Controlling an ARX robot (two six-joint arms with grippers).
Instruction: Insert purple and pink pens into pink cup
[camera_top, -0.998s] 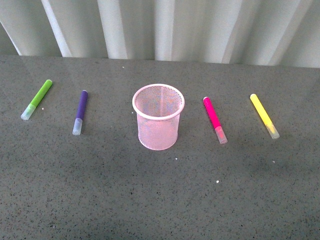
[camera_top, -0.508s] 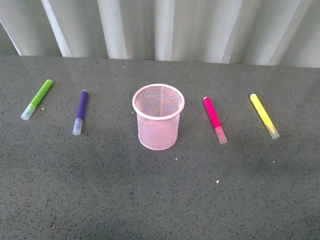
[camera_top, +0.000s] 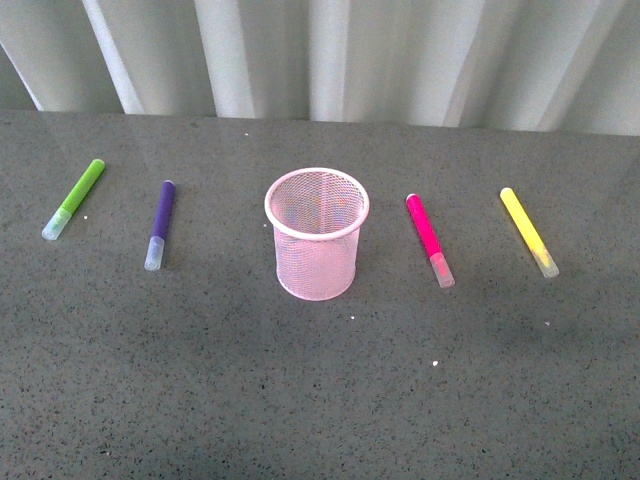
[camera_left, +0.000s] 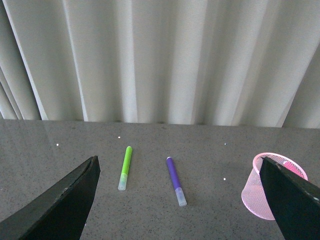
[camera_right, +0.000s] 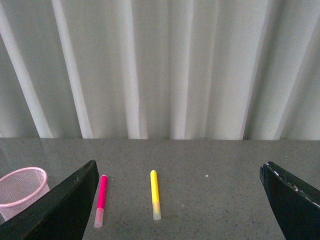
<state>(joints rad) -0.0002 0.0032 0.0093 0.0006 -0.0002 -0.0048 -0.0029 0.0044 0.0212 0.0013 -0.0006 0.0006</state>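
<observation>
1. Nothing has moved since the earlier front frames: pens, cup and spare markers all lie exactly where they lay.
2. From the front camera I see the pink cup (camera_top: 316, 265) standing upright at the centre of the frame on the grey table (camera_top: 320, 410), its mouth open.
3. I find the purple pen (camera_top: 159, 224) lying flat at left of centre, well apart from the cup, with its clear cap toward the lower edge of the frame. A lime-green marker (camera_top: 73, 199) lies further out toward the left edge.
4. I find the pink pen (camera_top: 429, 240) lying flat just right of centre, near the cup but not touching it, cap also toward the lower edge. A yellow marker (camera_top: 529, 232) lies beyond it toward the right edge.
5. Neither arm shows in my front picture, and a pale pleated curtain (camera_top: 400, 60) fills the top of the frame.
6. On the left wrist camera, the left claw (camera_left: 178, 159) is spread wide, its two dark jaws far apart and gripping nothing. The purple pen lies on the table well ahead of it, in the gap between the jaws, with the green marker beside it. The cup is partly hidden behind one jaw.
7. On the right wrist camera, the right claw (camera_right: 179, 164) is likewise spread wide, touching nothing. The pink pen lies well ahead, close to the line of one jaw, with the yellow marker alongside it nearer the middle of the gap. The cup peeks out past that same jaw.
</observation>
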